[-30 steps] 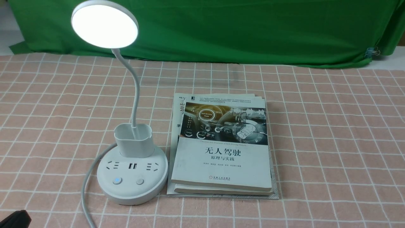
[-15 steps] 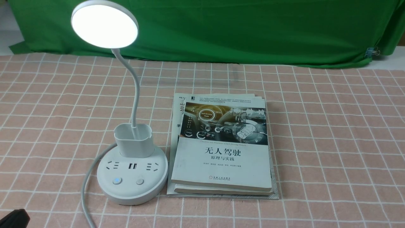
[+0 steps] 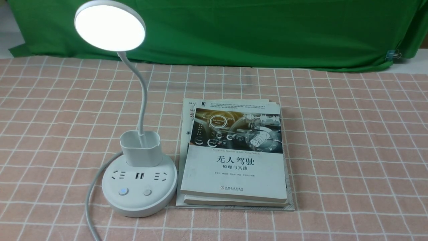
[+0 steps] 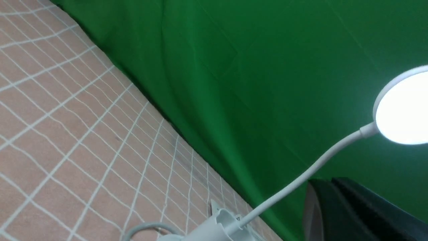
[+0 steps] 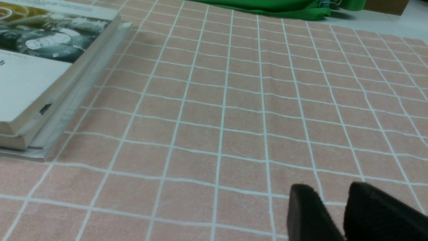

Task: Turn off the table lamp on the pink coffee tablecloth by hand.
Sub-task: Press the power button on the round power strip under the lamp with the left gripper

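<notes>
The table lamp (image 3: 139,187) stands on the pink coffee tablecloth (image 3: 351,140), left of centre, with its round head (image 3: 110,26) glowing. On its base the left button (image 3: 123,191) shows a blue light beside a plain button (image 3: 147,192). Neither hand shows in the front view. In the left wrist view the left gripper (image 4: 329,182) is shut and empty, raised off the cloth near the lamp's neck (image 4: 301,177) and lit head (image 4: 404,110). The right gripper (image 5: 334,192) hovers low over bare cloth, its fingers a narrow gap apart and holding nothing.
A stack of books (image 3: 234,157) lies right beside the lamp base. The lamp's white cord (image 3: 89,201) runs off the front edge on the left. A green backdrop cloth (image 3: 250,30) closes off the far side.
The black tip of the left gripper at the front view's bottom left corner rose higher and is now out of that view. The lamp stays lit.
</notes>
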Action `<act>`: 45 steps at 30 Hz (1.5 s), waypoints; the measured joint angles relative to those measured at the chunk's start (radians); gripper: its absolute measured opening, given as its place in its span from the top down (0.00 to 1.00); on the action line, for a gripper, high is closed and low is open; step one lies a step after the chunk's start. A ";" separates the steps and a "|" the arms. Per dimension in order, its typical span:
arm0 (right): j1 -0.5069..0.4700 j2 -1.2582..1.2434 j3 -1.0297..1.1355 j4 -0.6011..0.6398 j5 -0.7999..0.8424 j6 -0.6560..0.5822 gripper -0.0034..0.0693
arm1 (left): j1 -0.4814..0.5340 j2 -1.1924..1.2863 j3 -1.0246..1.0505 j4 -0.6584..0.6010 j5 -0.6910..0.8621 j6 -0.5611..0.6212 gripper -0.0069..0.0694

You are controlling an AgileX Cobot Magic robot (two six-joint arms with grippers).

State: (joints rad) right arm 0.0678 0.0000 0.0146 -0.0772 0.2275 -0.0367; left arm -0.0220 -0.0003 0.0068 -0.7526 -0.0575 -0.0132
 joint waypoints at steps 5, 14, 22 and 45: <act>0.000 0.000 0.000 0.000 0.000 0.000 0.62 | 0.000 0.080 -0.132 0.079 0.236 -0.009 0.90; 0.000 0.000 0.000 0.000 0.000 0.000 0.62 | -0.001 0.668 -0.557 0.437 0.912 0.128 0.90; 0.000 0.000 0.000 0.000 0.000 0.000 0.62 | -0.133 1.113 -0.728 0.492 0.958 0.179 0.91; 0.000 0.000 0.000 0.000 0.000 0.000 0.62 | -0.379 1.697 -1.107 0.627 0.938 0.102 0.92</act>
State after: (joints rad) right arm 0.0678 0.0000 0.0146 -0.0772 0.2275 -0.0367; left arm -0.4005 1.6968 -1.1001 -0.1251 0.8801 0.0888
